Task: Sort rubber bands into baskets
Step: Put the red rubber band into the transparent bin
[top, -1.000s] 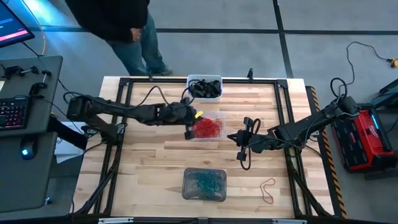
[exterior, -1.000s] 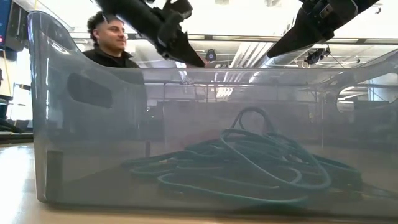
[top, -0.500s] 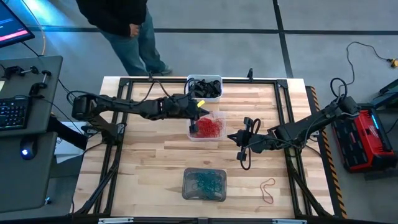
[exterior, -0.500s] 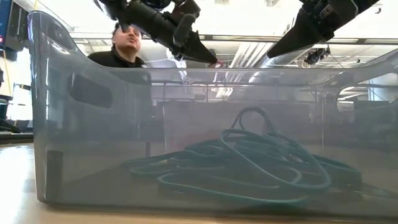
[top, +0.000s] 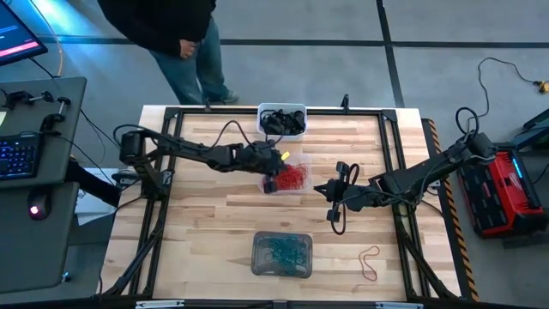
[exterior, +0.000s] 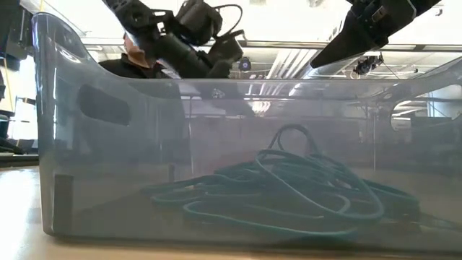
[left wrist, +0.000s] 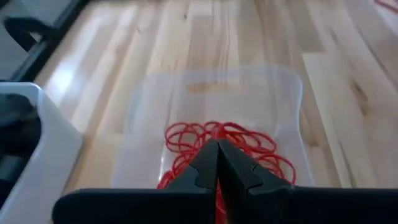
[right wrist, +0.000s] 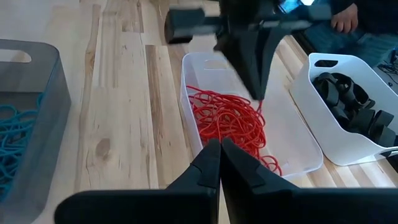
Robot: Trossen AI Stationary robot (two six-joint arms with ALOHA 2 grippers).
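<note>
Baskets stand on the table: the white basket (top: 282, 120) with black rubber bands (right wrist: 354, 106) at the far edge, the clear basket (right wrist: 298, 149) with red rubber bands (top: 292, 176) near the middle, the grey basket (top: 282, 255) with teal rubber bands (exterior: 289, 188) near the front edge. One red loop (top: 369, 262) lies near the front right corner. The left gripper (top: 270, 183), fingers pressed together, hangs over the clear basket. The right gripper (top: 319, 189) waits beside it, closed and empty.

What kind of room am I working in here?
Probably a robotics lab or test workshop: a wooden table in a black frame, a desk with keyboard beside it, cables and red equipment on the grey floor, and a person standing by.
</note>
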